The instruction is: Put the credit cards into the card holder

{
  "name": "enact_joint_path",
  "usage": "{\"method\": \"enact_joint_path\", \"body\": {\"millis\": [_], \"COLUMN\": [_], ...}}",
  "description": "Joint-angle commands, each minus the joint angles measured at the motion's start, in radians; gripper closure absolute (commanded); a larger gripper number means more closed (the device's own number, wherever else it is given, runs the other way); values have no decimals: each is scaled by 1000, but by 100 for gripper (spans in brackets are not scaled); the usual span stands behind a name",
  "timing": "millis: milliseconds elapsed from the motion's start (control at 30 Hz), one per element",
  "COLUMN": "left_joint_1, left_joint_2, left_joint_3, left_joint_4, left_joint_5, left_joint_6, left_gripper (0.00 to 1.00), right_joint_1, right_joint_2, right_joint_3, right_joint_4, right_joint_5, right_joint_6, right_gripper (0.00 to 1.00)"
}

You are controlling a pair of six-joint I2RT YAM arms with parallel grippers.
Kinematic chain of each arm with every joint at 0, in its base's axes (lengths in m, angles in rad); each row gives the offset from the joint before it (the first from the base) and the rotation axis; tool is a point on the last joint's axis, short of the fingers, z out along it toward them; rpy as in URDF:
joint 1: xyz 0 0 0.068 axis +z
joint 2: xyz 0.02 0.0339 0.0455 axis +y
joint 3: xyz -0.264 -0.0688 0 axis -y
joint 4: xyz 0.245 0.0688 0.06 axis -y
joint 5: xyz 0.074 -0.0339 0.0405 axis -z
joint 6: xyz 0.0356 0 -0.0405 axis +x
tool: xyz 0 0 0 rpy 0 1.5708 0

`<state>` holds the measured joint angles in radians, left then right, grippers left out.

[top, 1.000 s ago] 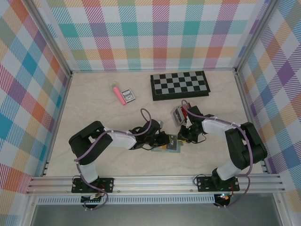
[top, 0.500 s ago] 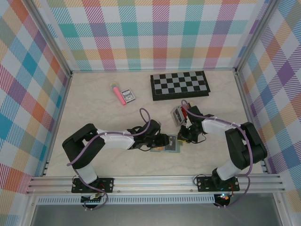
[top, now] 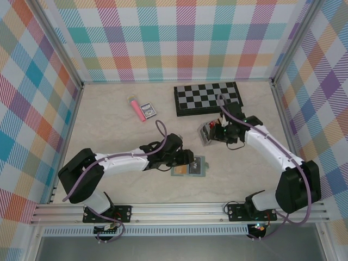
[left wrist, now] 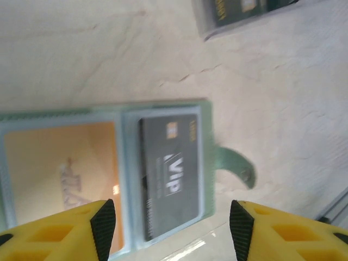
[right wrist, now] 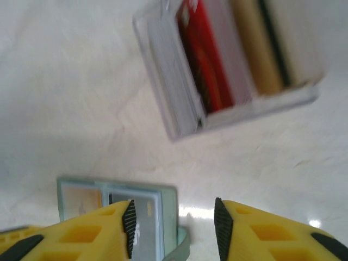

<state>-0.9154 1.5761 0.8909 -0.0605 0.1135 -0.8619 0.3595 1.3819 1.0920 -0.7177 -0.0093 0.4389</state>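
Since right arm (top: pixel 266 144) left card holder (left wrist: pixel 128 174) for rack (right wrist: pixel 160 87) | left fingers (left wrist: pixel 65 228) wide | right fingers (right wrist: pixel 272 228) wide

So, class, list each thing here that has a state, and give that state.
card holder: lying open, tab unfastened
black card: in a holder pocket
orange card: in the other pocket
red card: standing in the rack
left gripper: open, empty
right gripper: open, empty

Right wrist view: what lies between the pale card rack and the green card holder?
Nothing. The right wrist view shows bare tabletop between the card rack and the open card holder, which lie apart.
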Motion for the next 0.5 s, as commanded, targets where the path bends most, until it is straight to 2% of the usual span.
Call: {"method": "enact_joint_path", "body": {"millis": [0, 67, 267, 467], "left_joint_1": [49, 69, 133, 166], "left_joint_2": [53, 105, 285, 462], "left_joint_3": [117, 177, 345, 527], "left_joint_4": [-80, -114, -110, -119], "left_joint_5": [12, 18, 86, 159], "left_joint_6": [27, 26, -20, -52], "left_gripper": [41, 41, 39, 40], "right_joint_1": [-39, -39, -34, -25], "right_joint_2": [85, 152, 318, 376], "right_joint_3": [86, 152, 295, 328], "right_joint_4": [-71, -85, -113, -106], "right_joint_5": [68, 91, 96, 114], "right_joint_6": [-118, -152, -254, -269], "right_gripper": [53, 53, 68, 71]}}
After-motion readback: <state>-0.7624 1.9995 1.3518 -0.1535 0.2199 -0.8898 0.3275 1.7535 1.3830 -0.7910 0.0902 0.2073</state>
